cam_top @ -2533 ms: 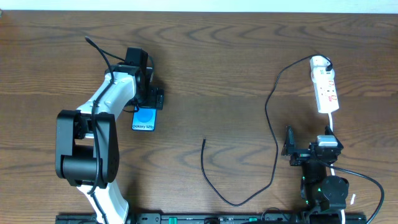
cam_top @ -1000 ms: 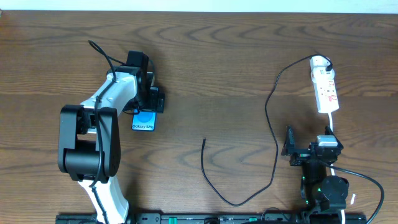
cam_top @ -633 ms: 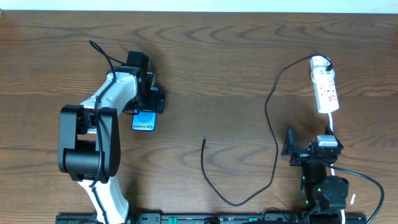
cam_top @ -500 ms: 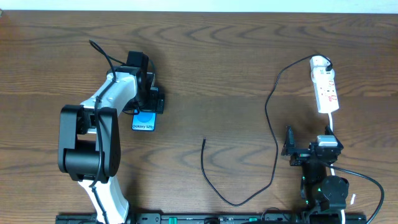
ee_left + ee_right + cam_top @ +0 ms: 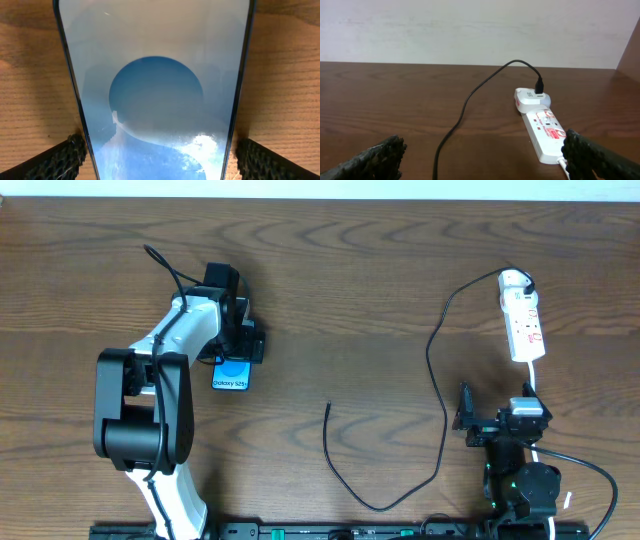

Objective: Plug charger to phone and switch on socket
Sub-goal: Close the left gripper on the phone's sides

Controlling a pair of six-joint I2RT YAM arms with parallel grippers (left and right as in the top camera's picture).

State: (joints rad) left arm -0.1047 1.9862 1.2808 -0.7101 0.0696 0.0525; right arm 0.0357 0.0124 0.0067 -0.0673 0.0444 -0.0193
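while the left gripper is held low over the slim black-edged smartphone with the light blue screen, its jaws are kept fully spread so that the phone's two long edges are straddled and nothing is clamped. its ribbed black pads are seen just outside those edges; whether they touch cannot be told. the phone lies flat on the dark brown wooden table, left of centre, and this placing is judged to be a readiness to grip or steady it for plugging. the right gripper is parked near the front right with jaws wide and nothing between them, facing the narrow white power strip with red marks at the far right. the long thin black charger cable is fed from a white adapter block at the strip's far end, and its free tip lies well apart from the phone, unplugged. the phone's upper part is hidden under the gripper from overhead, its port is not shown, and the switch positions are too small to read.
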